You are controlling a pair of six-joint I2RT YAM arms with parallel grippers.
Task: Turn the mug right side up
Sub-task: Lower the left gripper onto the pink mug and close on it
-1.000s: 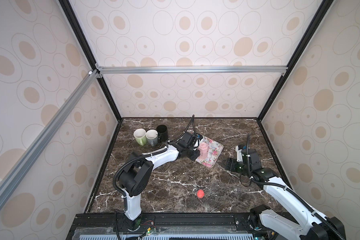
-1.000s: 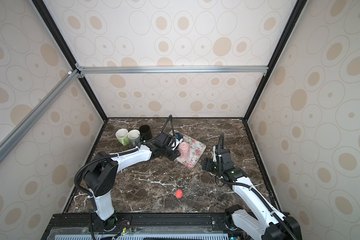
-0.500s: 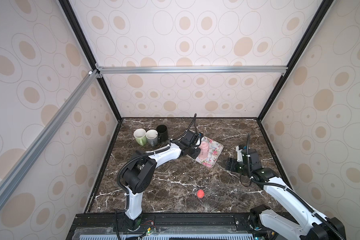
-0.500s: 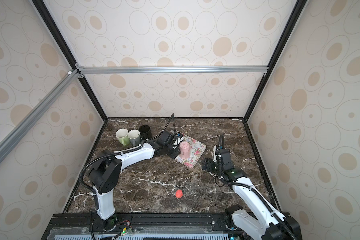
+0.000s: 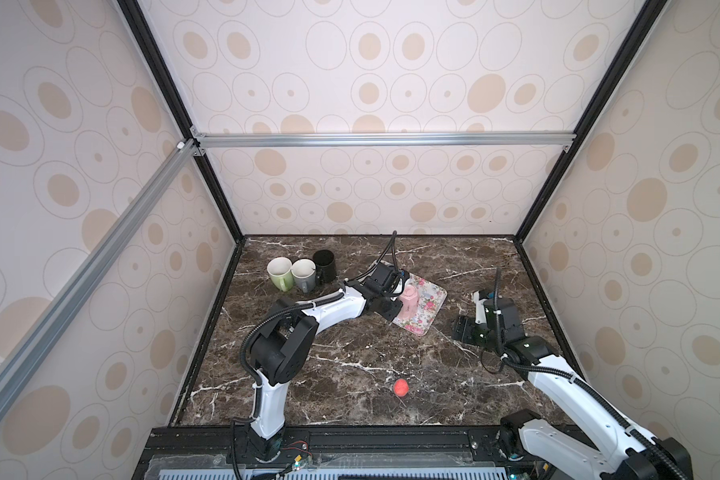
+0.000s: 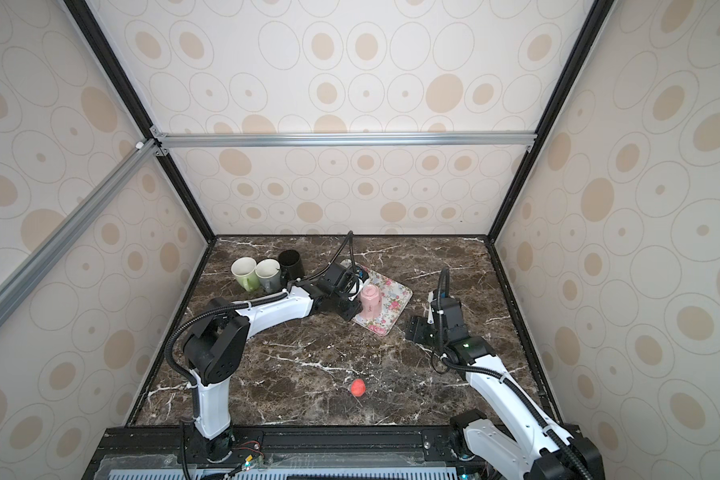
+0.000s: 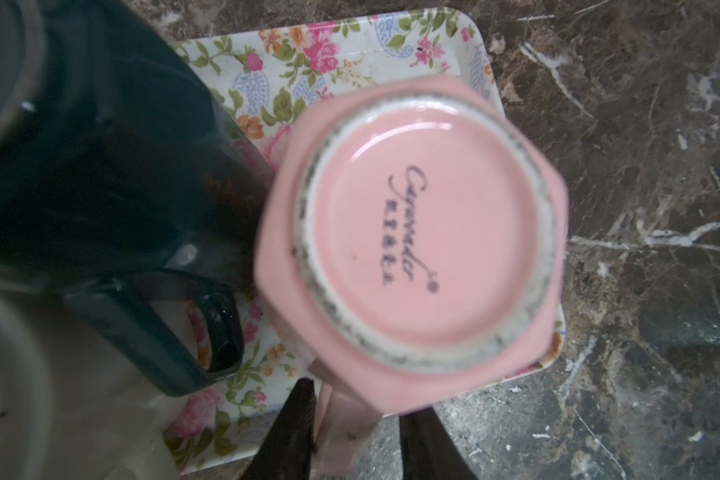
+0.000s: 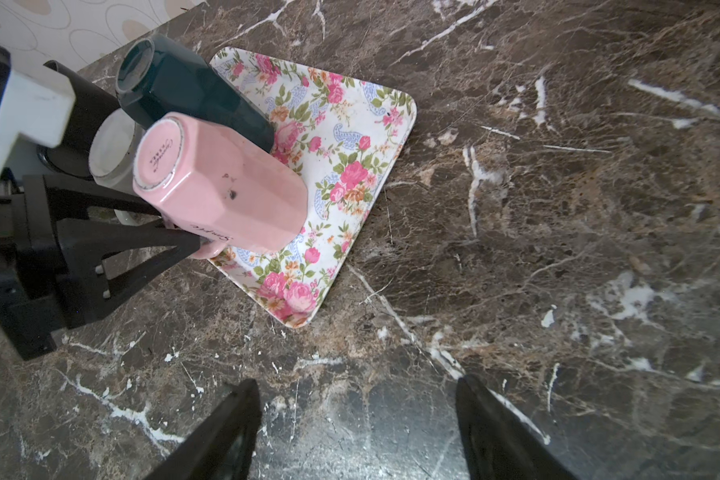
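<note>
Since one second ago the left arm [image 5: 333, 309] has shifted its elbow slightly toward the middle of the table [image 5: 350, 353] and its jaws have narrowed; the right arm [image 5: 558, 376] has not moved. Pink mug [image 5: 408, 301] [image 6: 370, 305] stands mouth-down on the floral tray [image 5: 429, 309], base up, maker's mark legible in the left wrist view [image 7: 412, 232]. Left jaws sit low at the tray's edge, straddling the mug's handle [image 7: 341, 424]. They are only partly open. One finger [image 7: 296, 419] is against the handle and the other [image 7: 425, 444] shows a thin gap, so no closed grip is seen. A dark teal mug [image 8: 192, 91] is also inverted on the tray, just beside the pink one. Right jaws are wide open, fingers [image 8: 225, 432] spread over bare table near the tray, holding nothing. Green mug [image 5: 279, 272], grey mug [image 5: 303, 274] and black mug [image 5: 325, 266] stand upright in a touching row at the back left. Red ball [image 5: 401, 387] lies alone toward the front.
</note>
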